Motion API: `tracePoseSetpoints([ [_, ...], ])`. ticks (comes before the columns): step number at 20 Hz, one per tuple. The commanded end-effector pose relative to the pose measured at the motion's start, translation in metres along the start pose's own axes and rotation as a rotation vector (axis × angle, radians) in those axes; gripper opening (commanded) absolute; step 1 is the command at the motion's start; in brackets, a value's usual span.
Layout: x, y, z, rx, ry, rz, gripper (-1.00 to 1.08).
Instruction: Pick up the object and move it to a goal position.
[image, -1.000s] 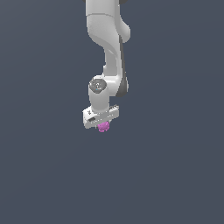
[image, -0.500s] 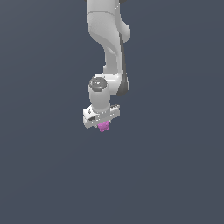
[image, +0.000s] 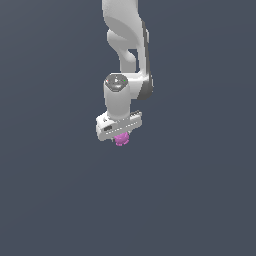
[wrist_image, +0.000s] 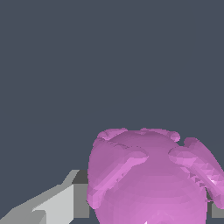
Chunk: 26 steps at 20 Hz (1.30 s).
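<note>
The object (image: 121, 139) is a small bumpy magenta-pink blob that pokes out just below the white hand of the arm, near the middle of the exterior view. My gripper (image: 120, 136) is shut on it, and the hand hides its upper part there. In the wrist view the object (wrist_image: 148, 179) looms large, with one grey fingertip (wrist_image: 59, 203) pressed to its side and a sliver of the other finger (wrist_image: 217, 210) at its far side. The gripper (wrist_image: 144, 210) holds it against plain background, with no surface touching it.
The white arm (image: 125, 45) comes down from the top of the exterior view. Around it there is only a uniform dark grey-blue background, with no other objects, edges or goal marker visible.
The arm and hand have shifted a little upward in the exterior view, carrying the pink object along. The grip has not changed.
</note>
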<state>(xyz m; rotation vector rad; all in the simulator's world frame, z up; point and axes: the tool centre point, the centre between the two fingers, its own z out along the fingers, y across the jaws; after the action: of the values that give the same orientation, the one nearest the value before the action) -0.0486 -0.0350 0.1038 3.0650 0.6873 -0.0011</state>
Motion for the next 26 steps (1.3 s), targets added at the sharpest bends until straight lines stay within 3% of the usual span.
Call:
tracePoseSetpoints([
  [1,0.006,-0.005,-0.023,0.0,0.001,0.0,-1.0],
  [14,0.04,-0.034,-0.151,0.0,0.001,-0.001,-1.0],
  [26,0.054,-0.042,-0.195,0.0,0.001,-0.001,-1.0],
])
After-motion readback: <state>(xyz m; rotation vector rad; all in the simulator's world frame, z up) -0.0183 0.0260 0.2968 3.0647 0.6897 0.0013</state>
